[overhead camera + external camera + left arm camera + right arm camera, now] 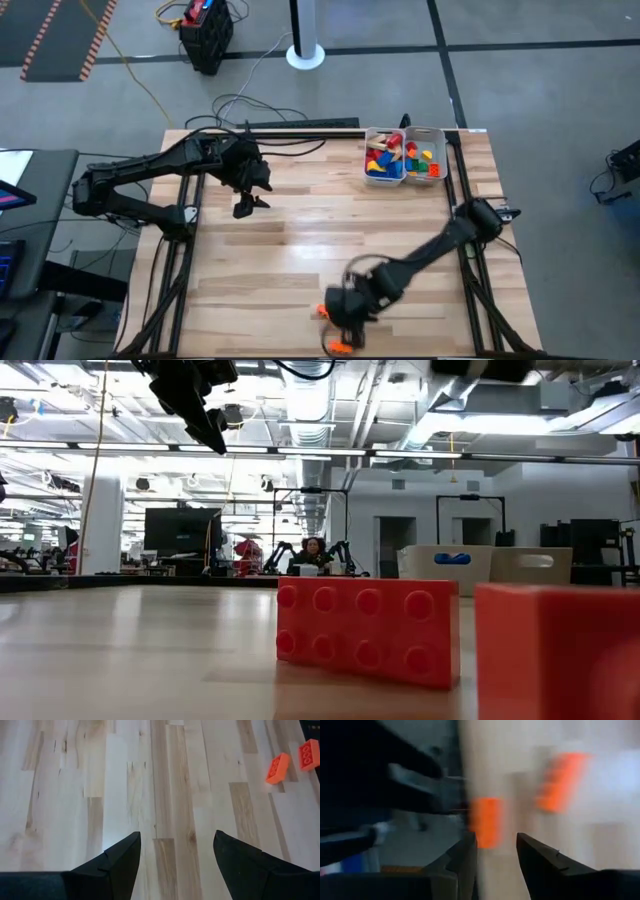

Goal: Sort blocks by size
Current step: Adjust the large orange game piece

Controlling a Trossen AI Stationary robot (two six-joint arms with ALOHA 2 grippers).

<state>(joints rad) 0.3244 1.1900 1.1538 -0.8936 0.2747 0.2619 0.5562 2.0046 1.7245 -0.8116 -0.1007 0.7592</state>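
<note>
Two orange bricks (342, 346) are counted loose at the table's near edge. Two white trays (385, 176) are counted at the far edge, filled with mixed bricks too crowded to count. Two arms are counted.

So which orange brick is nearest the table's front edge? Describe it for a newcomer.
Start at the wooden table and follow the right arm to its gripper at the front edge. Two orange bricks lie there; this orange brick sits nearest the edge, just beyond the fingers.
</note>
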